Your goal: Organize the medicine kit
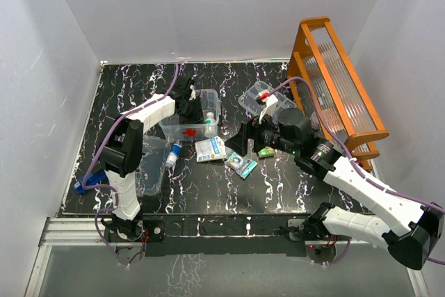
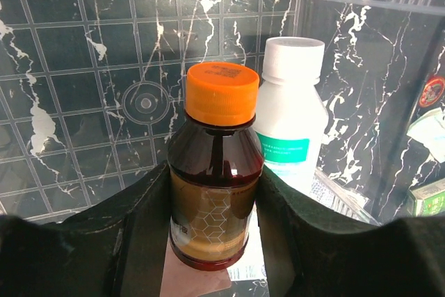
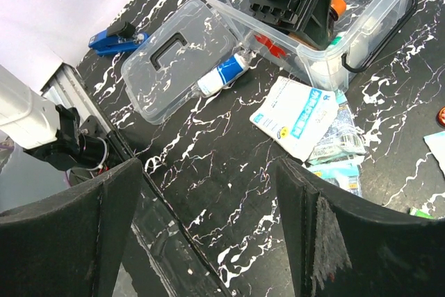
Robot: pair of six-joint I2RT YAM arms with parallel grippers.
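Medicine kit, seen in three parts on the black marbled desk (image 1: 208, 196).

- **Box:** The clear box (image 1: 170, 130), with a red cross on its near wall, stands left of centre at mid-depth.
- **Lid:** The lid (image 1: 149, 168), clear with a black handle, lies flat on the desk just beside the box, to its near left.
- **Tray:** The clear divided tray (image 1: 252, 99) lies to the right of the box, toward the far side.

Left gripper (image 2: 212, 196): it reaches down into the box and is opening around a brown bottle (image 2: 215, 172) with an orange cap, one finger on each side. A white bottle (image 2: 288, 123) with a teal label stands just beside the brown one, on its right in the wrist view. Both are over the gridded floor of the box.

Right gripper (image 3: 208, 172): it hangs above the desk to the right of the box. It is released, with its fingers wide apart and nothing between them.

Loose items around the box:

- A blue-and-white tube (image 3: 221, 76) lies between the lid and the box.
- A white sachet (image 3: 300, 115) lies on the desk near the box's front wall.
- A teal blister pack (image 1: 241, 165) and a small green carton (image 1: 266, 151) lie nearer the right arm.
- A blue tool (image 1: 87, 184) rests at the near left edge of the desk.

An orange rack (image 1: 341, 88) with ribbed clear panels stands along the right side of the desk.
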